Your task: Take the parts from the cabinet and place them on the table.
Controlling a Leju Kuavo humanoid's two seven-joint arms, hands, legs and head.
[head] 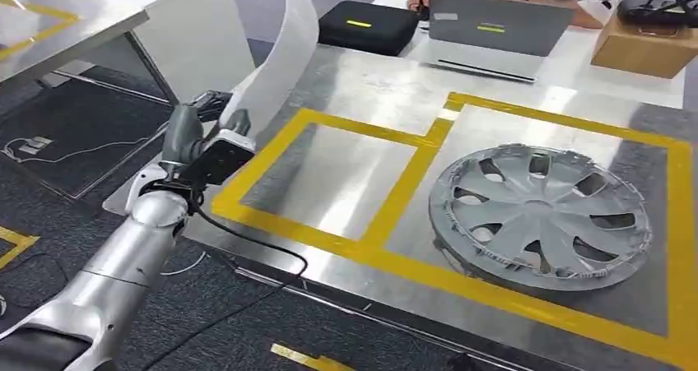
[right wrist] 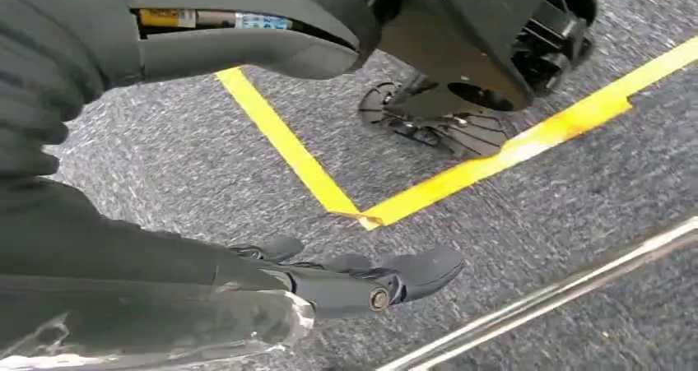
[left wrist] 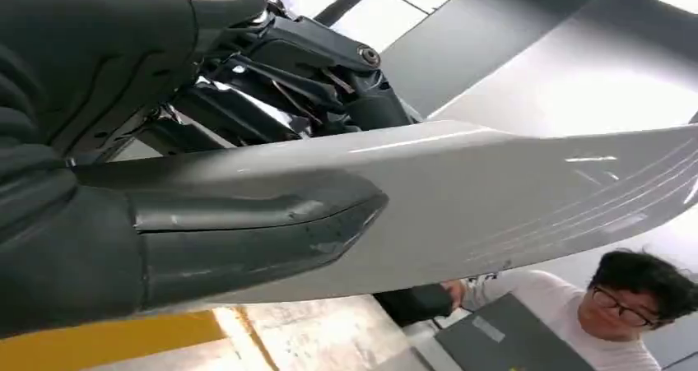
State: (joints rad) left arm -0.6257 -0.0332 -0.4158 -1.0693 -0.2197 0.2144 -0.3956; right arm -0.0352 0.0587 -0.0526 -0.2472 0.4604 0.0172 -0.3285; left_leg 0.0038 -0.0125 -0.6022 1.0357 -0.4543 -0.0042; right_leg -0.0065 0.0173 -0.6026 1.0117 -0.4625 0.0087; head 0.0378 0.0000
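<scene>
While the long, curved, pale grey plastic trim panel (head: 276, 58) was held upright over the near left corner of the brushed-steel desk (head: 362, 79), it was grasped at its lower end by the left hand (head: 216, 132), whose thick grey thumb (left wrist: 247, 231) was pressed flat against the panel's glossy face in the left wrist view, with the darker fingers (left wrist: 280, 91) closed behind it. The right hand (right wrist: 346, 276) was seen hanging above the grey carpeted floor (right wrist: 535, 198), its fingers extended and nothing in its grasp.

A silver spoked wheel cover (head: 539, 215) was already lying in the right-hand yellow-taped square (head: 675, 248); the left-hand taped square (head: 329, 178) beside it was judged to be the place meant for the panel.

Several risks were judged from this position. Because the panel was gripped only at one end, with most of its length rising free above the hand, it could swing or twist in the grasp, and the smooth surface could slip under the thumb. If it were lowered carelessly, its free end could sweep toward the black zipped case (head: 368, 25) and the grey laptop (head: 498, 25) at the far edge, where a person (left wrist: 625, 305) was seated. An early release could let it tip off the desk's near edge.
</scene>
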